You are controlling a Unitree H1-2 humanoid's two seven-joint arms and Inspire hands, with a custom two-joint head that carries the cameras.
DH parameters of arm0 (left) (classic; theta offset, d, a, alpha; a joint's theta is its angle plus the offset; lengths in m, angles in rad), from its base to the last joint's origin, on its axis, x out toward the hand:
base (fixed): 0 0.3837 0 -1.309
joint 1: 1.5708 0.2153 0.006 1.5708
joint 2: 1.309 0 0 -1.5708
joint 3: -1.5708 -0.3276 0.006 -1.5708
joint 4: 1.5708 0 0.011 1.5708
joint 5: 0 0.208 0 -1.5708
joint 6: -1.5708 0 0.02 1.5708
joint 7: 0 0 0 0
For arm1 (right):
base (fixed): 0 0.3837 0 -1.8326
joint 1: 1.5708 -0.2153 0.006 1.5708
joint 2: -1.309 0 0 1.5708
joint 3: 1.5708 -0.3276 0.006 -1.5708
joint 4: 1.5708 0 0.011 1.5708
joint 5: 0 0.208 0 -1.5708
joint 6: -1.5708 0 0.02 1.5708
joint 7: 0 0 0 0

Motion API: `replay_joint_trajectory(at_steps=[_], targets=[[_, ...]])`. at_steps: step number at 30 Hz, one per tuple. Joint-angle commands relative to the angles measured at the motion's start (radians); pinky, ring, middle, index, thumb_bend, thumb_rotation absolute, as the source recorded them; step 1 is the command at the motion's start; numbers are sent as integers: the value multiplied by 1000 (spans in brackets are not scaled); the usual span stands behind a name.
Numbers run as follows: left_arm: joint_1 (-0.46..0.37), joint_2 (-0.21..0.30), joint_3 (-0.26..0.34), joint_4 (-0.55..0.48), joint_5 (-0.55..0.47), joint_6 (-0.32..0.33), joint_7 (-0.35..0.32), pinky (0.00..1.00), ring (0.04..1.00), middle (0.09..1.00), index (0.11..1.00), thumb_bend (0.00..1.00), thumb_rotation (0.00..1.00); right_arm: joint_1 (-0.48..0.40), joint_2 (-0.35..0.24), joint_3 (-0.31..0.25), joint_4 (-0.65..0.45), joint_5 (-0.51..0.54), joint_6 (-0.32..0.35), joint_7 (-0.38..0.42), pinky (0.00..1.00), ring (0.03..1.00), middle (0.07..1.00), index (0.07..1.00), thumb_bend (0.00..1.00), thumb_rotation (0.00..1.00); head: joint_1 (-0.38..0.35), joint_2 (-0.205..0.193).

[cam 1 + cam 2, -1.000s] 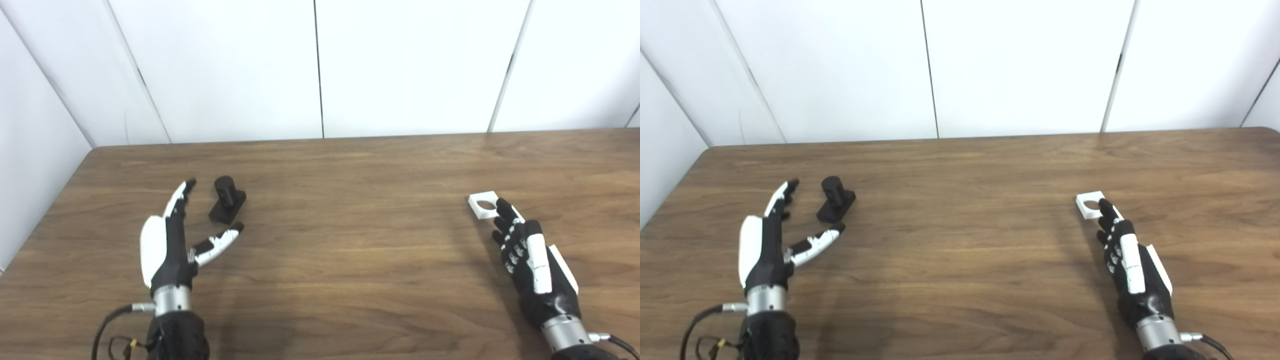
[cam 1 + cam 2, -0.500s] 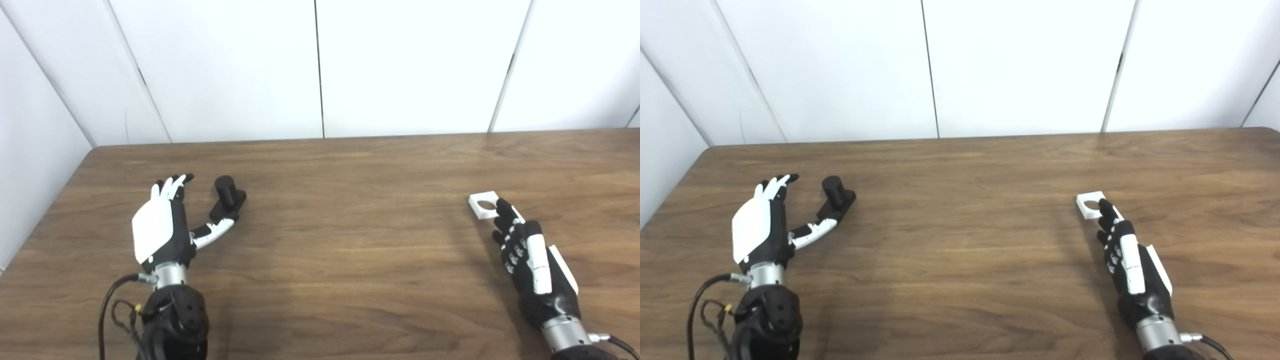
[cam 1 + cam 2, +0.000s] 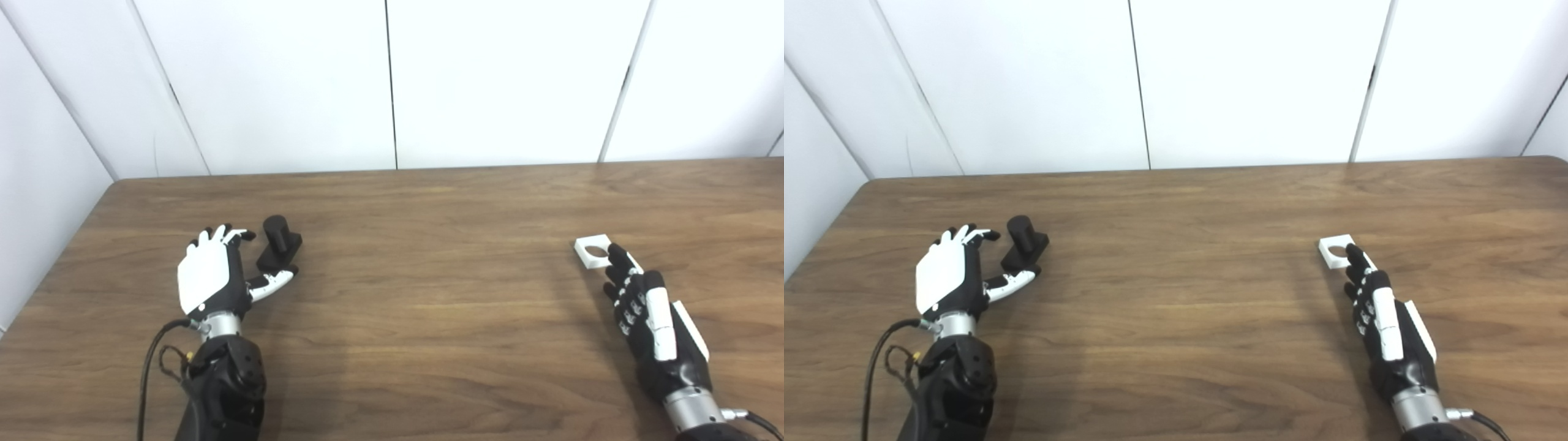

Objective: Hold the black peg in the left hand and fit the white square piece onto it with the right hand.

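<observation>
Just right of left hand (image 3: pixel 211 285) fingers (image 3: pixel 229 233): black peg (image 3: pixel 278 244), ungrasped.

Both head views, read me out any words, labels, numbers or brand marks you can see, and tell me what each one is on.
None: no readable text, number or logo shows in either view.
Black peg: plain, no marking.
White square piece: plain, only a round hole.
Left hand and right hand: white and black shells, no lettering legible.
Table and wall panels: bare.
</observation>
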Motion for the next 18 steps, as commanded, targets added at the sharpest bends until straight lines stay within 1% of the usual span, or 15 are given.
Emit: replay_joint_trajectory(at_steps=[1,8,12,18], targets=[[-58,19,3,2,28,1,22,1000,1000,934,726,795,431,-2,1,3,-11,3,-16,7,1000,1000,993,949,620,1000,1,2],[-86,25,-8,57,8,-2,51,1000,992,925,701,804,411,1,1,5,-14,-4,-13,3,1000,1000,991,945,625,1000,-1,-2],[-97,30,-13,91,-10,-22,80,1000,985,918,694,808,380,1,-1,5,-11,-7,-18,6,1000,1000,993,944,635,1000,-1,-2],[-121,43,-23,154,-33,-38,109,1000,984,914,688,800,364,4,5,6,-14,-10,-15,0,1000,1000,989,945,619,1000,-7,0]])
